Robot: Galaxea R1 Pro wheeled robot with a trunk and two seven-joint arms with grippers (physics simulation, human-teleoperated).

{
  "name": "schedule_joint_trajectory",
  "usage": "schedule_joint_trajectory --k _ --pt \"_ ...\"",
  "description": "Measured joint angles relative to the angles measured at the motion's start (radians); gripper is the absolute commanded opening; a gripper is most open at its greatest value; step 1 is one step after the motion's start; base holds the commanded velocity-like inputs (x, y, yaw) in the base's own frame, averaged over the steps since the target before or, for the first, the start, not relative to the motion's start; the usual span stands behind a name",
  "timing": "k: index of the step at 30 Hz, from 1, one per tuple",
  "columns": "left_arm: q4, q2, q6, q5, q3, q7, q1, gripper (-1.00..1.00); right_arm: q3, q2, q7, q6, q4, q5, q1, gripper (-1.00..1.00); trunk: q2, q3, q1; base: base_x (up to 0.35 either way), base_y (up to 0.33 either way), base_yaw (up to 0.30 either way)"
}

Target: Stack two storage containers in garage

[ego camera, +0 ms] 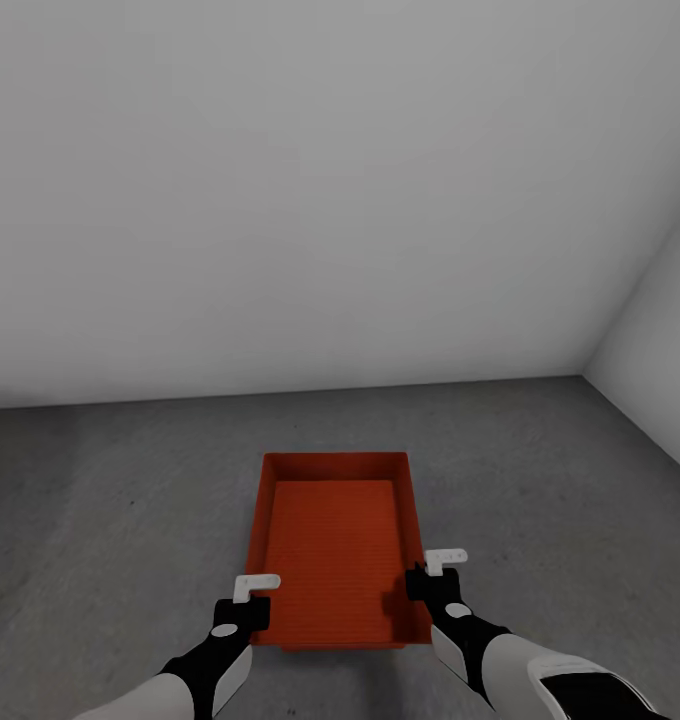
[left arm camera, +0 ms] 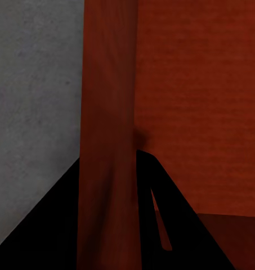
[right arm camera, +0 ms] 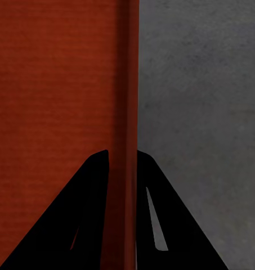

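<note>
Head view: storage container [ego camera: 335, 545] sits low over the dark concrete floor [ego camera: 110, 500] near a white wall [ego camera: 310, 200], left end effector [ego camera: 248, 597] and right end effector [ego camera: 432, 573] on its side walls. Left wrist view: fingers [left arm camera: 161, 219] straddle and pinch the red wall [left arm camera: 107, 140]. Right wrist view: fingers [right arm camera: 152, 208] pinch likewise, so I would lower both arms evenly and release together.

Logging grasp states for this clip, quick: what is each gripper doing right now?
Left gripper: shut on the left wall of the storage container.
Right gripper: shut on the container's right wall.
</note>
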Motion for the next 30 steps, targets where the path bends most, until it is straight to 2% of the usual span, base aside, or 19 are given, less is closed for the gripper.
schedule_joint_trajectory --k 8,30 --pt "-0.001 0.001 -0.001 -0.001 0.001 -0.001 0.000 -1.00 0.000 0.001 -0.001 -0.002 0.000 0.000 0.000 -1.00 -0.056 -0.025 0.031 0.000 0.000 0.000" --pt "-0.001 0.001 -0.002 -0.001 0.000 -0.001 0.000 -1.00 0.000 0.000 0.000 -0.003 0.000 0.000 0.000 -1.00 -0.056 -0.025 0.031 0.000 0.000 0.000"
